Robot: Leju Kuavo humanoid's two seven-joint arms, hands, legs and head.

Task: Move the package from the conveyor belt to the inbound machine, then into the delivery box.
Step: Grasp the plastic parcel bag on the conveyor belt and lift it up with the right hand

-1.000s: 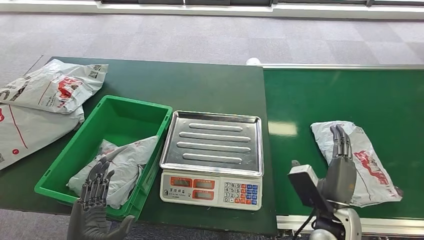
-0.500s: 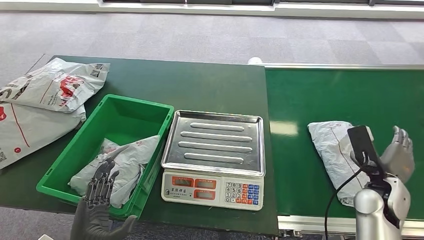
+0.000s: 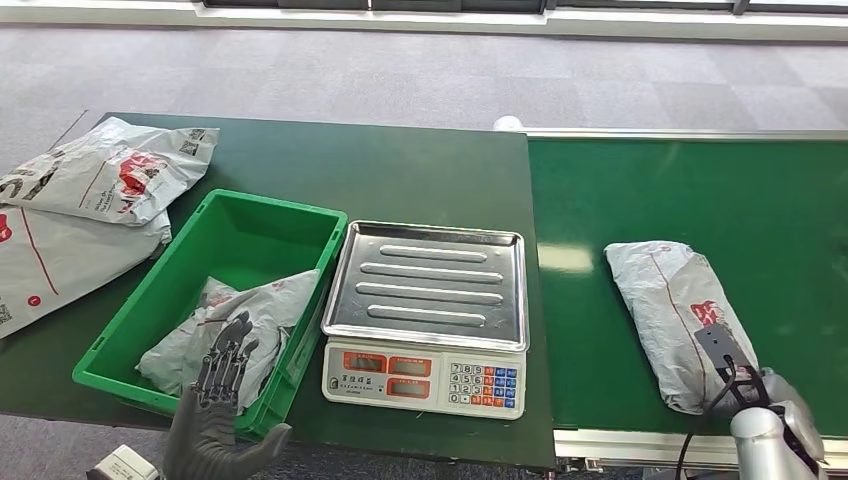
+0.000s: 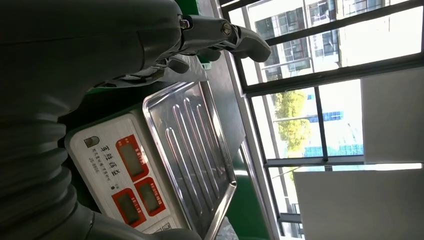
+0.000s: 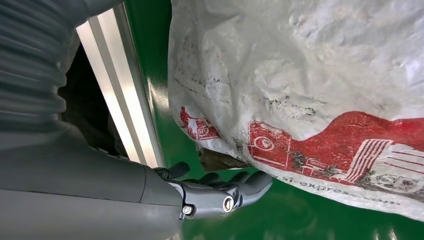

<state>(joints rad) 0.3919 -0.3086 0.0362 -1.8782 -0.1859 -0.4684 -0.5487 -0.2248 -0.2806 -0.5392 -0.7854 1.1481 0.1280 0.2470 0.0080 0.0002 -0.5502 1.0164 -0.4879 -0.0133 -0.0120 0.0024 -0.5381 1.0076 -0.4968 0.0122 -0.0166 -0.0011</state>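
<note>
one grey package (image 3: 678,318) lies on the conveyor belt (image 3: 770,210), soft, crinkled and likely light. right hand (image 5: 220,192), fingers curled at its near edge, grips nothing yet; a pinch on loose film there looks best.

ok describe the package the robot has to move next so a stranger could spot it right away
Find the bright green conveyor belt right of the scale. The package is the one grey plastic mailer with a red logo lying on it, near its front edge. The other grey mailers lie in the green bin or on the dark table.
</note>
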